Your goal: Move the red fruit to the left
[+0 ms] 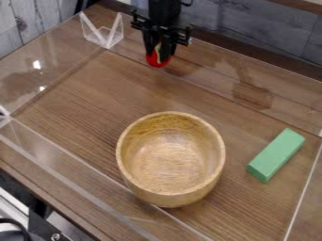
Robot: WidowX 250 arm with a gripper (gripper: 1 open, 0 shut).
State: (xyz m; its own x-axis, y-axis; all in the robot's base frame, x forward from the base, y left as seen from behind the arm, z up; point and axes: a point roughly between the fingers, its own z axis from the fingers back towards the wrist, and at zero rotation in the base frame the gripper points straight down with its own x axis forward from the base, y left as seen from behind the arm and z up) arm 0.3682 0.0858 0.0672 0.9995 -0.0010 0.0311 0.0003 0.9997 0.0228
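While the wooden table (75, 113) takes up most of the view, its brown grain enclosed by clear plastic walls (38, 155), the decisive relation is found at the far edge, left of centre: the red fruit (156, 59) hangs directly beneath the gripper (158, 55), clenched between the dark jaws, so that only its lower red tip is seen. Whether the fruit touches the tabletop cannot be told; it is low over it. The carry toward the bowl appears to be the step in hand, and a straight descent is judged not to be all that is called for. Near the centre a round wooden bowl (171, 157) is set, smooth, pale and hollow. To its right, well apart from the fruit, a green block (277, 154) lies flat, matte and rectangular, its long axis running near-left to far-right.
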